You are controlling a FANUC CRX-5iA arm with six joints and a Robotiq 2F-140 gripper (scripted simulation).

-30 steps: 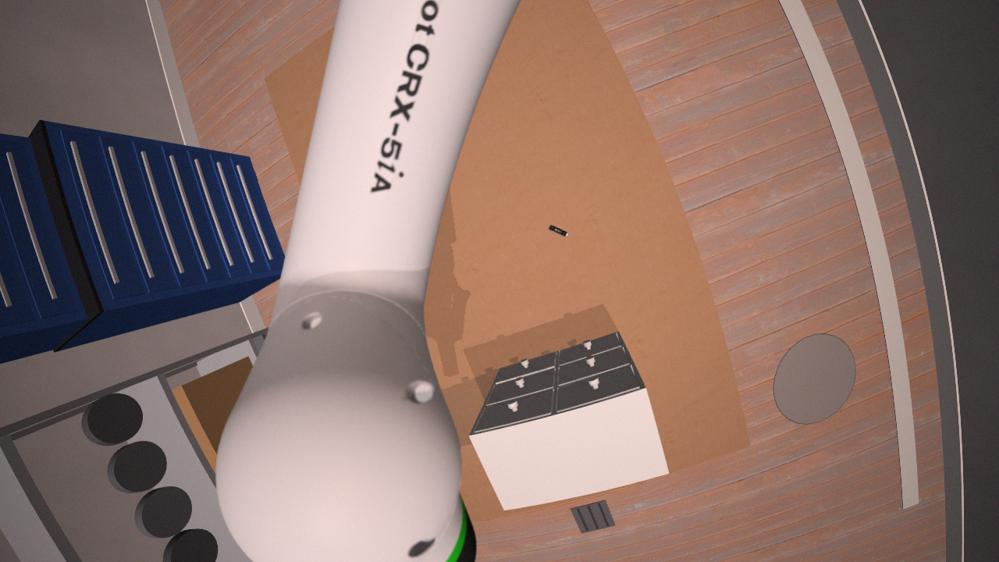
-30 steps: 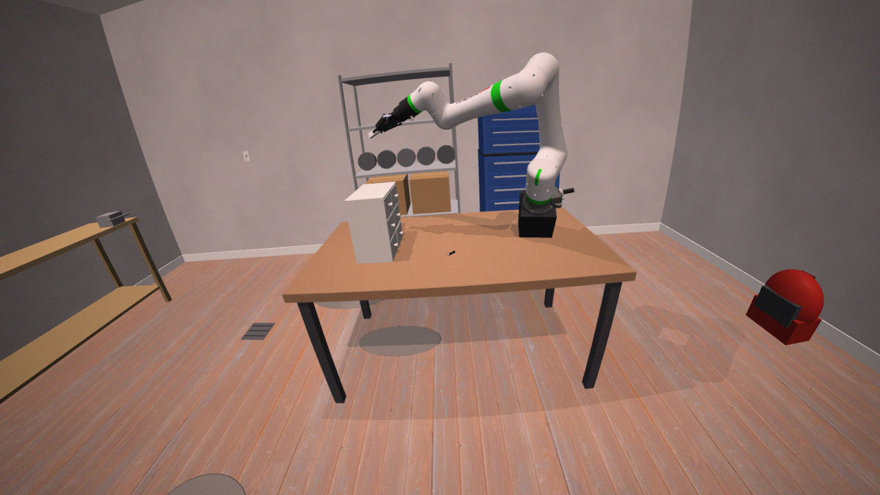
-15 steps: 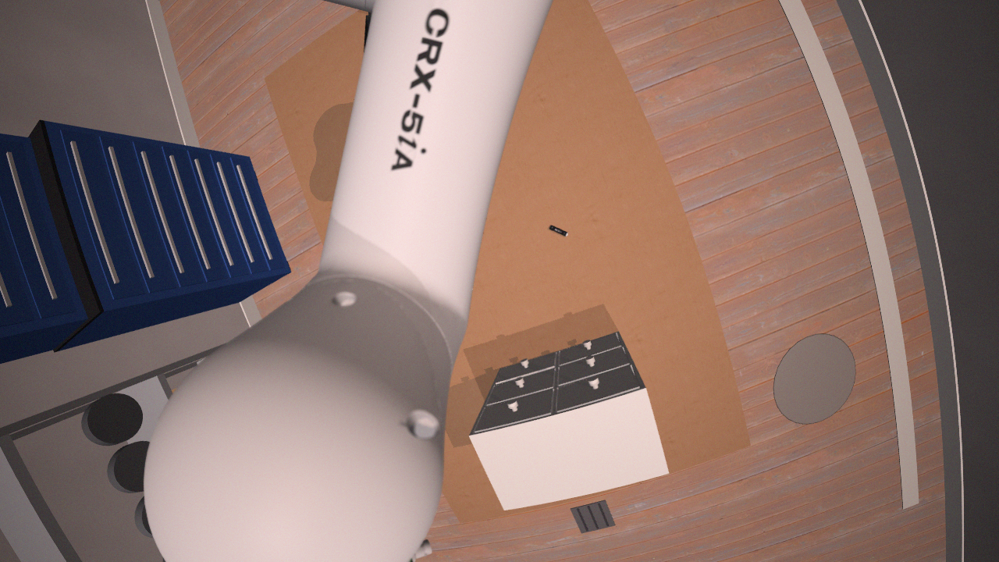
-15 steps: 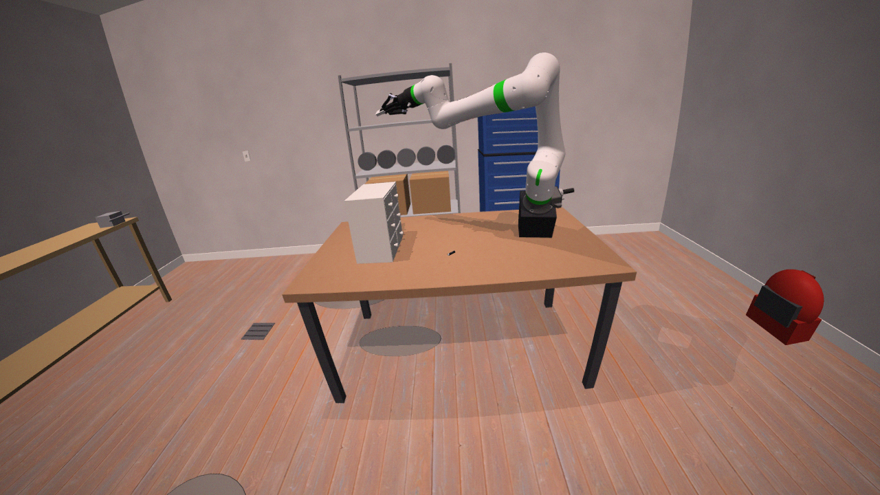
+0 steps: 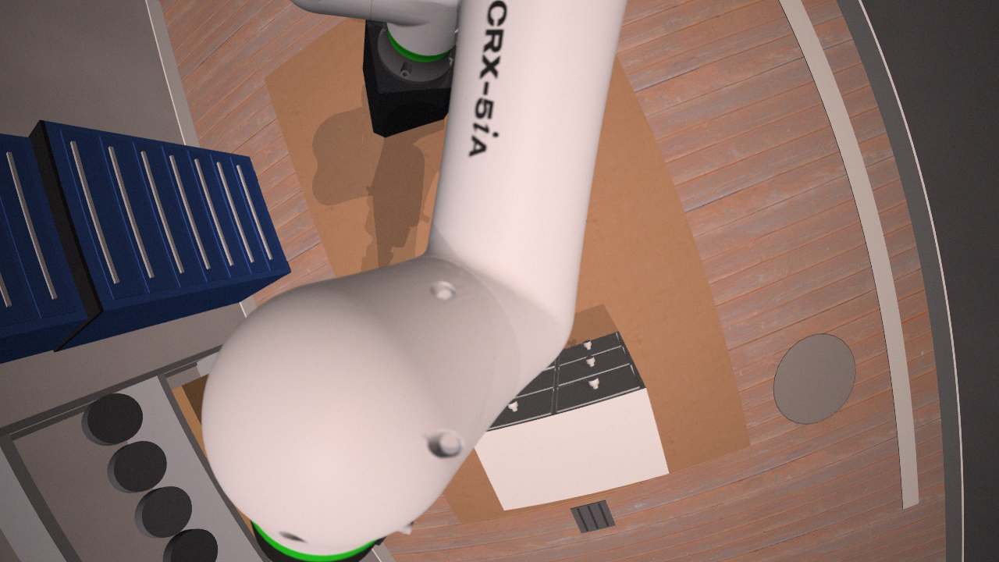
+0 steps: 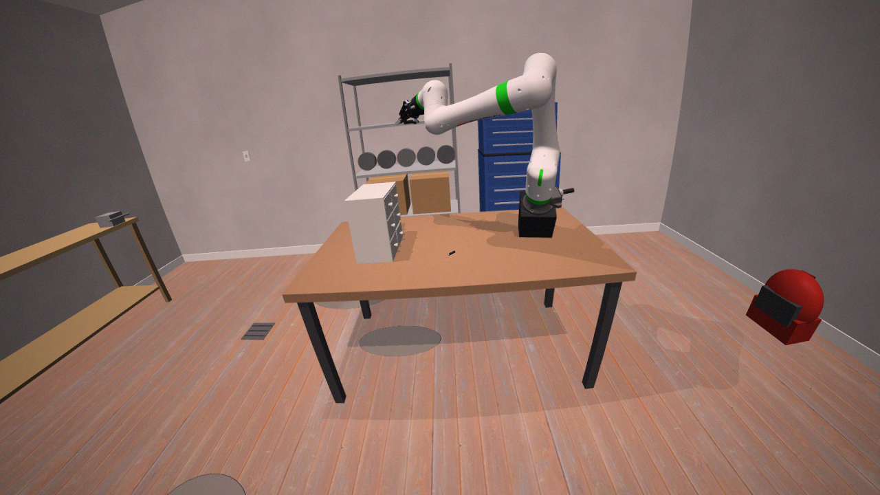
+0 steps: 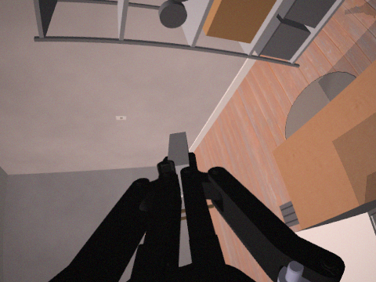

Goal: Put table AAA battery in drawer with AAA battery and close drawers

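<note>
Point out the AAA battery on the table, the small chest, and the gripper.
AAA battery (image 6: 451,253), exterior view, middle of its dark body on the table.
Small chest (image 6: 369,229), exterior view, its pale side panel.
Gripper (image 7: 178,162), wrist view, between the tips of the shut jaws.
</note>
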